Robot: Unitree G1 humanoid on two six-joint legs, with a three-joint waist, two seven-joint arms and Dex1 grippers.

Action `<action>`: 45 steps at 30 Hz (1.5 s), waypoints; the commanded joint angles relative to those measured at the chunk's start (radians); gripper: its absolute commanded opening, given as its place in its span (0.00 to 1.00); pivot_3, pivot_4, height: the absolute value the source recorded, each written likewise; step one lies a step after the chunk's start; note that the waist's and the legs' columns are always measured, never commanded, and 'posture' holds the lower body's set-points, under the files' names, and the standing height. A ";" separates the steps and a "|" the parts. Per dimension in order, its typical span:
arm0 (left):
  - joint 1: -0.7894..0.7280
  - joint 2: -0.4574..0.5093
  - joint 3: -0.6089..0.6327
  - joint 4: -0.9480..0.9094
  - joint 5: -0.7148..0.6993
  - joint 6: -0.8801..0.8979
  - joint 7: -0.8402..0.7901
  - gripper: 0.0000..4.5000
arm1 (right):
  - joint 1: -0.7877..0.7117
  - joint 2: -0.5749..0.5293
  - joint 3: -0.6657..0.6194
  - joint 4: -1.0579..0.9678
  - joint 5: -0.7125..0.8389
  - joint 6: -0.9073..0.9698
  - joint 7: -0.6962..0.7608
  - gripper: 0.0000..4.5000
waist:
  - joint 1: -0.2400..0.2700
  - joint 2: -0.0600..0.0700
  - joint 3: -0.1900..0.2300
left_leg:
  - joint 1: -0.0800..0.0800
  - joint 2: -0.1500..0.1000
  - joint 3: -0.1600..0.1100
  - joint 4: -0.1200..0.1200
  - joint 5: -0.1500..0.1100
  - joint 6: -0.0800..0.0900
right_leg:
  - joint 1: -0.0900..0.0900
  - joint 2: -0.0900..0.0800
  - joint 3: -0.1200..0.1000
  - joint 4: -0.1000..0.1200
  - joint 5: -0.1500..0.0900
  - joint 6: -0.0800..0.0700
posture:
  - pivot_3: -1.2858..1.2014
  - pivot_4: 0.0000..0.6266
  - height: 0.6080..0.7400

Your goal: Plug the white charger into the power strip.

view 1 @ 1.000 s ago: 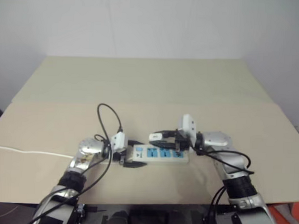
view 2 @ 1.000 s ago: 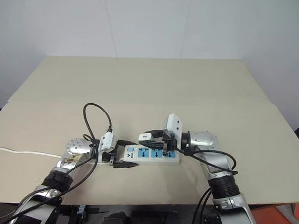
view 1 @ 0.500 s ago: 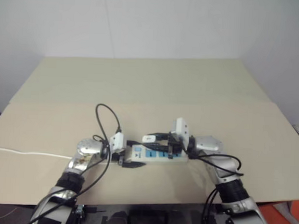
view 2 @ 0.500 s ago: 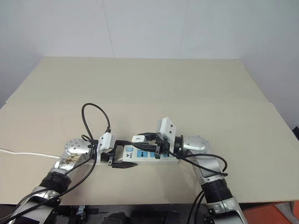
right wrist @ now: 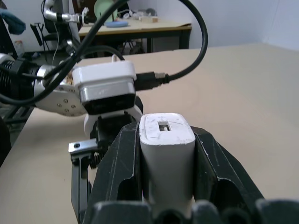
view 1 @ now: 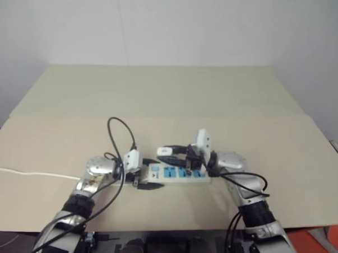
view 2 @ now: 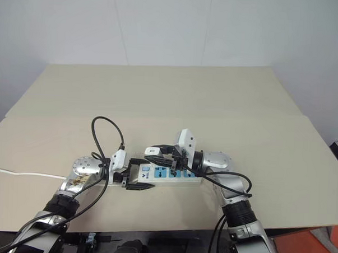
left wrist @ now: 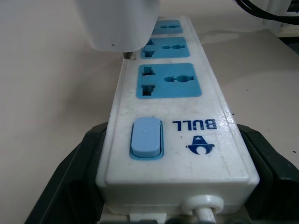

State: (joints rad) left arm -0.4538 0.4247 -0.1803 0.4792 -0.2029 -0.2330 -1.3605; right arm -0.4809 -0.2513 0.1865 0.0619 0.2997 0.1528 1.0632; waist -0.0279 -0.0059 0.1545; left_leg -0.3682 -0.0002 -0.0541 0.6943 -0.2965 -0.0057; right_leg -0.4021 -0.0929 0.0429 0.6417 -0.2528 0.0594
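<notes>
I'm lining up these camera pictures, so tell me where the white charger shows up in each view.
Left eye view: white charger in the right gripper, over the power strip.
Right eye view: same spot, near centre.
Left wrist view: hanging over the strip's farther sockets.
Right wrist view: clamped between the black fingers.
Shared landmark: the power strip's blue sockets.

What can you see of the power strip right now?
The power strip is a long flat white plastic bar lying flat on the table. It has three blue socket faces in a row, a blue switch and a blue BULL mark at its cord end. The left gripper clamps that end from both sides. The white charger hangs above the sockets, prongs not yet in.
</notes>
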 commanded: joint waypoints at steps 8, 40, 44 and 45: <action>0.032 0.032 -0.025 0.000 0.025 0.030 -0.012 0.74 | 0.055 0.075 -0.035 0.069 0.017 -0.208 -0.023 0.25 | -0.012 0.000 0.000 | 0.000 0.000 0.000 0.000 0.000 0.000 | 0.000 0.000 0.000 0.000 0.000 0.000 | 0.52 0.24 1.00; 0.039 0.043 -0.030 -0.016 0.027 0.035 -0.016 0.74 | 0.023 0.044 0.017 0.205 0.002 -0.284 0.100 0.25 | -0.017 0.000 0.000 | 0.001 0.001 0.000 -0.001 0.000 0.000 | 0.000 0.000 0.001 0.001 0.000 0.000 | 0.52 0.24 1.00; 0.040 0.043 -0.029 -0.015 0.027 0.032 -0.016 0.74 | 0.018 0.036 0.016 0.230 -0.004 -0.290 0.107 0.25 | -0.017 0.000 0.000 | 0.001 0.001 0.000 -0.001 0.000 0.000 | 0.000 0.000 0.001 0.001 0.000 0.000 | 0.52 0.24 1.00; 0.042 0.043 -0.029 -0.018 0.027 0.033 -0.015 0.74 | 0.018 0.033 0.016 0.234 -0.005 -0.289 0.110 0.25 | -0.017 0.000 0.000 | 0.001 0.001 0.000 -0.001 0.000 0.000 | 0.000 0.000 0.001 0.001 0.000 0.000 | 0.52 0.24 1.00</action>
State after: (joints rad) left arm -0.4355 0.4519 -0.1777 0.4457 -0.2045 -0.2107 -1.3589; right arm -0.4543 -0.2152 0.1940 0.2885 0.2970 -0.1358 1.1588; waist -0.0451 -0.0060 0.1543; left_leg -0.3668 0.0004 -0.0538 0.6935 -0.2964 -0.0058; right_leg -0.4020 -0.0925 0.0439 0.6424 -0.2528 0.0593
